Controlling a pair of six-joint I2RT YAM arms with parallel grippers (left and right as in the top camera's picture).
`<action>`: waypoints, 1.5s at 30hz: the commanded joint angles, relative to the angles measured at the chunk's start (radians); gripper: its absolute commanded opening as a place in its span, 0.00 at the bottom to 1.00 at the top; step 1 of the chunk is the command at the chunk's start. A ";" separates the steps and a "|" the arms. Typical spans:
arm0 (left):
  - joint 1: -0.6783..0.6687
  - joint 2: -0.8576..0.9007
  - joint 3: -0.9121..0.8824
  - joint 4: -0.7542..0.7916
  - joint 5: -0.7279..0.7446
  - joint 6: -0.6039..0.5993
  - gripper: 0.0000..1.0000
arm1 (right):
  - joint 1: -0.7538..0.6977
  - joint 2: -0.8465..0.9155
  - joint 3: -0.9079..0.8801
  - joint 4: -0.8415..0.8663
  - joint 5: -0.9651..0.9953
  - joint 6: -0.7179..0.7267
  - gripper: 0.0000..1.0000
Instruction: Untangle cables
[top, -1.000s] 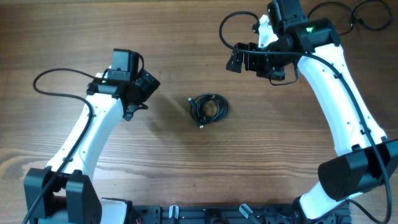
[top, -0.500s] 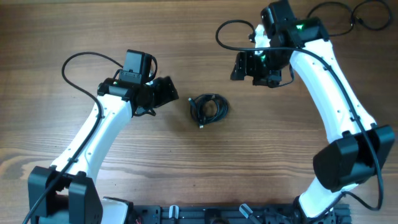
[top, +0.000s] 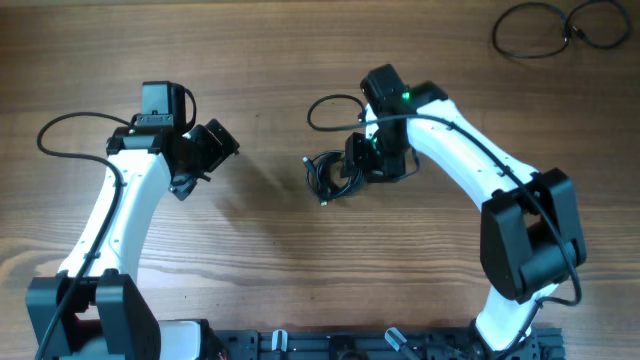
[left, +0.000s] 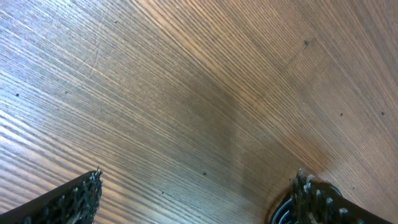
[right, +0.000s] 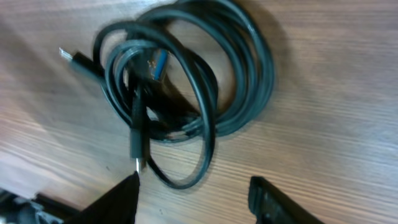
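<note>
Right claw (right: 196, 198) has come down over the coiled cables (top: 325, 175) at the middle of the bench (top: 300, 260), jaws half apart, gripping nothing. Left claw (left: 198, 190) drew back leftward, wide open.

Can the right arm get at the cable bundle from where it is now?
Probably yes: the right gripper hangs close over the cable bundle, jaws open, and nothing lies between them.

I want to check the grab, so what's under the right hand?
The coiled black cables lie below the right hand on the wooden table, with a blue-tipped plug among them. From overhead, the hand covers the coil's right edge, so that part is hidden.
</note>
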 joint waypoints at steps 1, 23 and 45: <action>0.004 0.011 0.002 -0.002 -0.006 -0.012 1.00 | -0.001 0.015 -0.069 0.082 -0.065 0.061 0.54; -0.069 0.011 0.002 0.022 0.440 0.255 0.85 | -0.078 -0.072 -0.035 0.402 -0.795 0.069 0.04; -0.103 0.011 0.002 0.007 0.492 0.255 0.84 | -0.099 -0.396 -0.036 0.897 -0.753 0.429 0.05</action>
